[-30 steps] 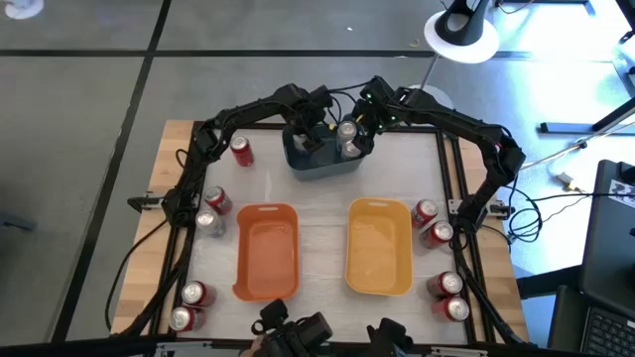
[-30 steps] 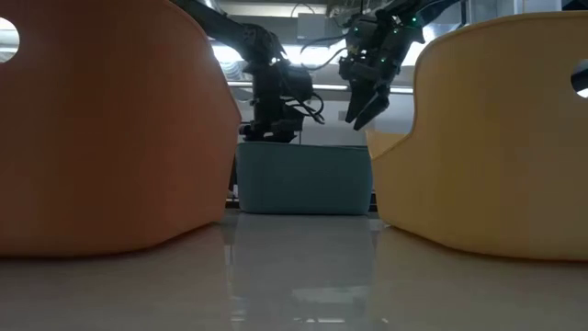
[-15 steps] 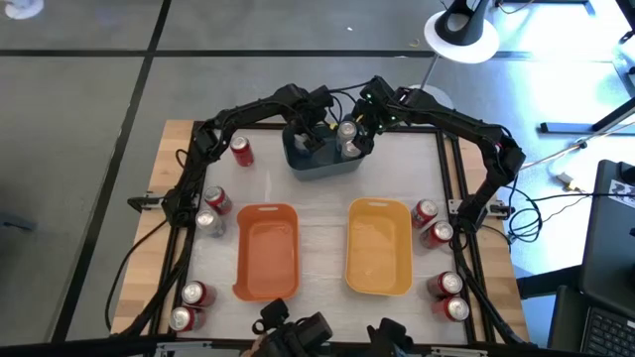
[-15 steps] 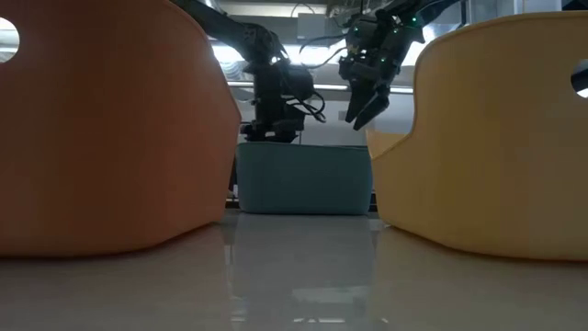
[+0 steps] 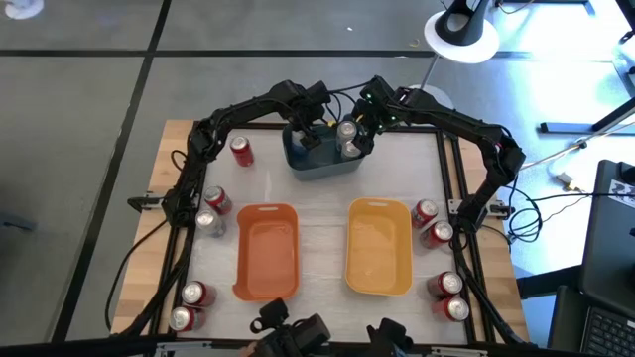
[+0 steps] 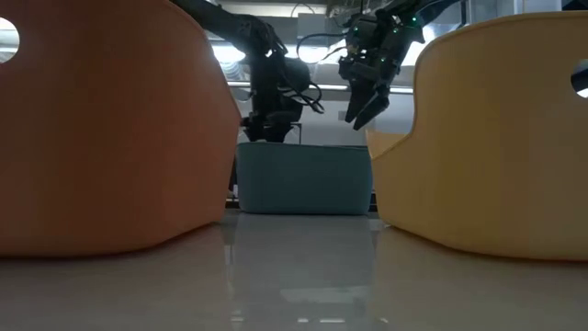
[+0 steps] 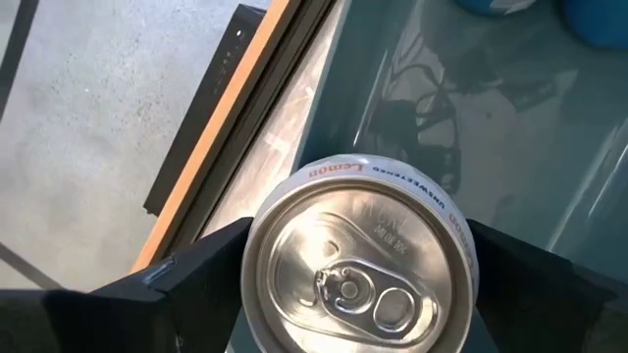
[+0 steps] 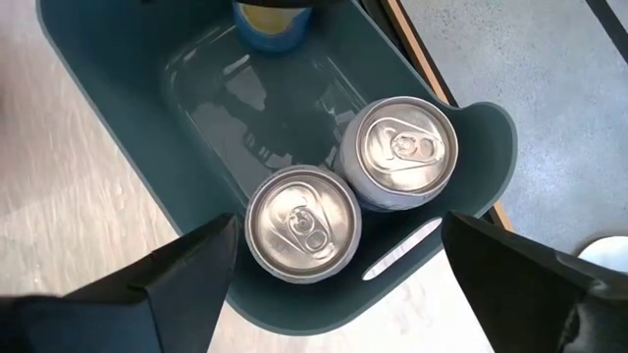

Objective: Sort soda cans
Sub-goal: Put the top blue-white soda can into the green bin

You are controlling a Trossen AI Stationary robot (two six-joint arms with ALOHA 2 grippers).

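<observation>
A grey-blue bin [image 5: 322, 159] stands at the table's far middle. My left gripper [image 5: 310, 131] [image 7: 358, 284] hangs over the bin's left part, its fingers around a silver-topped soda can [image 7: 358, 265] with a pale body. My right gripper [image 5: 359, 127] [image 8: 334, 240] is open, high over the bin's right end. Below it, two silver cans [image 8: 302, 222] [image 8: 402, 152] stand upright on the bin floor. In the low view the bin wall [image 6: 303, 179] hides all cans; both grippers [image 6: 268, 129] [image 6: 360, 108] show above it. My left gripper pinches the can between its two fingers, one finger [image 7: 196, 284] on each side of the upper wall [image 7: 257, 257] just under the rim. The fingers come from above, pointing down. The can is upright over the bin; whether its base rests on the bin floor is hidden.
An orange bin [image 5: 268, 250] and a yellow bin [image 5: 378, 246] sit side by side at mid-table. Red and silver cans stand along the left edge [image 5: 241, 151] [image 5: 218, 200] [image 5: 208, 222] [image 5: 196, 294] and the right edge [image 5: 425, 212] [image 5: 440, 234] [image 5: 442, 285].
My left gripper has risen a little over the grey-blue bin, its fingers staying around the can. The right arm has kept still.
</observation>
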